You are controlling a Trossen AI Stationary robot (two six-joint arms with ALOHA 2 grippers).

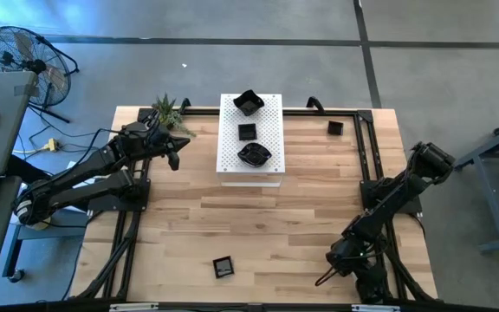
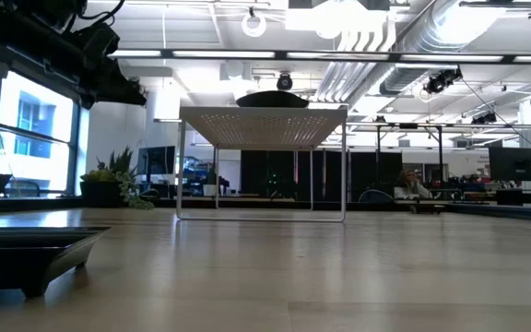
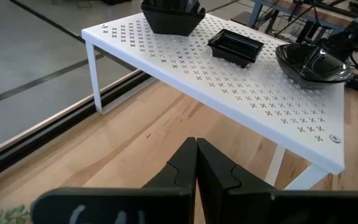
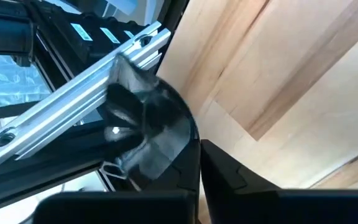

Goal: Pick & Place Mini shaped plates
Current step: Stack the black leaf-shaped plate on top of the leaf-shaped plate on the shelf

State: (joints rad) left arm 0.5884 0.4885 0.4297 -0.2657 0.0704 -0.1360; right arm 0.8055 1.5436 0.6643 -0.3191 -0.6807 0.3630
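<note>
Three glossy black mini plates stand on the white perforated board [image 1: 251,165]: a deep one [image 3: 171,14] at the far end, a small rectangular one [image 3: 235,47] in the middle, a wavy one [image 3: 312,62] at the near end. A fourth plate [image 1: 334,128] rests on the table at far right. A fifth [image 1: 223,267] sits near the table's near edge and shows large in the low view [image 2: 26,254]. My left gripper [image 1: 174,160] [image 3: 196,142] is shut and empty, left of the board. My right gripper [image 1: 327,264] [image 4: 197,146] is at the table's near right, shut on a black plate. My right gripper has a glossy black mini plate [image 4: 151,121] pinched between its two fingers at the rim [image 4: 188,140]. The plate is not yet lifted and stands out past the fingertips. It is blurred, so its shape and the side of approach cannot be told.
The board stands on thin white legs [image 3: 96,84], with open space under it. A green spiky plant [image 1: 166,111] sits at the table's far left corner. Black and aluminium frame rails [image 4: 73,99] run along the table's sides, close to my right gripper. A floor fan [image 1: 24,56] stands off the table.
</note>
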